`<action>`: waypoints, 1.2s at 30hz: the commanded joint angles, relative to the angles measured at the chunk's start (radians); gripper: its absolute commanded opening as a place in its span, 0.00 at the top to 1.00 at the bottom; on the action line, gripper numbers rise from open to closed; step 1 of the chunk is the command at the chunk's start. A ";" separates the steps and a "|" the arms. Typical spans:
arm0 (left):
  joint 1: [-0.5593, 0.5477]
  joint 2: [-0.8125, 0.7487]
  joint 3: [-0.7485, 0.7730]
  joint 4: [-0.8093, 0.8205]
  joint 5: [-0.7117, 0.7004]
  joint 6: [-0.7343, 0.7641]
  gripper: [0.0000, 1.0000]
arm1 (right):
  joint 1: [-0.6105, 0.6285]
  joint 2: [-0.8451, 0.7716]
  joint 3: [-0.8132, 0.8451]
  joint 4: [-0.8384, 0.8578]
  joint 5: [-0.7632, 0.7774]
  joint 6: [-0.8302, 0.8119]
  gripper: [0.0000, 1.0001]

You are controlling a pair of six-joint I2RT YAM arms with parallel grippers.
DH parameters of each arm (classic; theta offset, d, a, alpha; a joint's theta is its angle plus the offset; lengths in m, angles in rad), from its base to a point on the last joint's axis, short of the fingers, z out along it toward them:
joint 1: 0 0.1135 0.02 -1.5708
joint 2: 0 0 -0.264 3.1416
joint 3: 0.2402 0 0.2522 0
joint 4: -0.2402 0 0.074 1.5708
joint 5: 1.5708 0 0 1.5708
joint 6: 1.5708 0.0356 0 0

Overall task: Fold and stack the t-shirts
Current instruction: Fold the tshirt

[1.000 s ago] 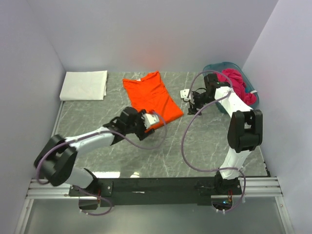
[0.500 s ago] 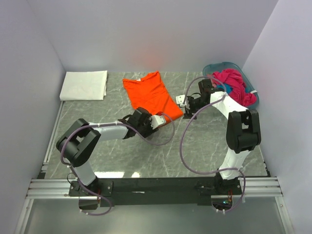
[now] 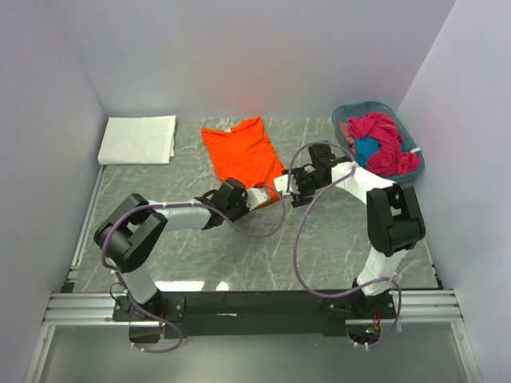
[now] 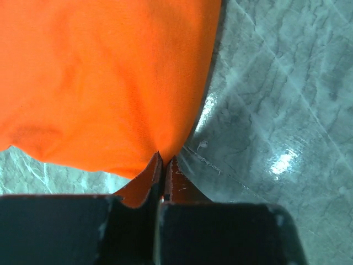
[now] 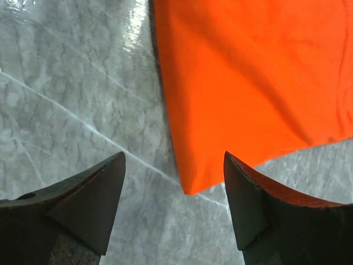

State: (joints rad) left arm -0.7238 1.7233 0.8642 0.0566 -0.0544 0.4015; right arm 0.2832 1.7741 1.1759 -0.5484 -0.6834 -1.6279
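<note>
The bright orange t-shirt (image 3: 243, 153) lies flat on the marble table, collar toward the back wall. My left gripper (image 3: 265, 195) is at its near edge, shut on the orange hem (image 4: 164, 160); a fold of the orange t-shirt (image 4: 99, 72) rises from the jaws. My right gripper (image 3: 281, 186) hovers open just to the right. A near corner of the orange t-shirt (image 5: 190, 185) lies between its fingers (image 5: 94, 204), untouched. A folded white t-shirt (image 3: 137, 140) rests at the back left. Magenta (image 3: 387, 144) and blue (image 3: 366, 149) t-shirts are heaped in the basket.
The teal plastic basket (image 3: 351, 108) stands at the back right by the side wall. Purple cables loop from both arms over the marble table (image 3: 335, 231). White walls close in the left, back and right sides.
My left gripper lowered to the shirt's near edge and shut on the hem. My right arm swung left from near the basket to the shirt's near corner, staying open.
</note>
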 commanded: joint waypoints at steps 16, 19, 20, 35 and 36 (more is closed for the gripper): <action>-0.012 -0.100 -0.059 0.015 0.033 -0.032 0.99 | 0.065 0.128 0.042 0.177 0.194 0.051 0.31; -0.019 -0.123 -0.070 0.026 0.047 -0.050 0.99 | 0.071 0.128 0.033 0.183 0.203 0.051 0.36; -0.019 -0.129 -0.076 0.031 0.047 -0.052 0.99 | 0.076 0.128 0.028 0.183 0.211 0.046 0.39; -0.129 -0.261 -0.165 -0.004 0.136 -0.098 0.99 | 0.074 -0.053 -0.119 -0.017 0.153 -0.018 1.00; -0.141 -0.269 -0.166 -0.018 0.157 -0.099 0.99 | 0.073 -0.115 -0.145 -0.033 0.139 -0.029 1.00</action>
State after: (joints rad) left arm -0.8307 1.5002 0.7082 0.0689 0.0162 0.3229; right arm 0.3622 1.7935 1.0866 -0.4583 -0.4942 -1.6230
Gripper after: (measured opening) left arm 0.033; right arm 0.024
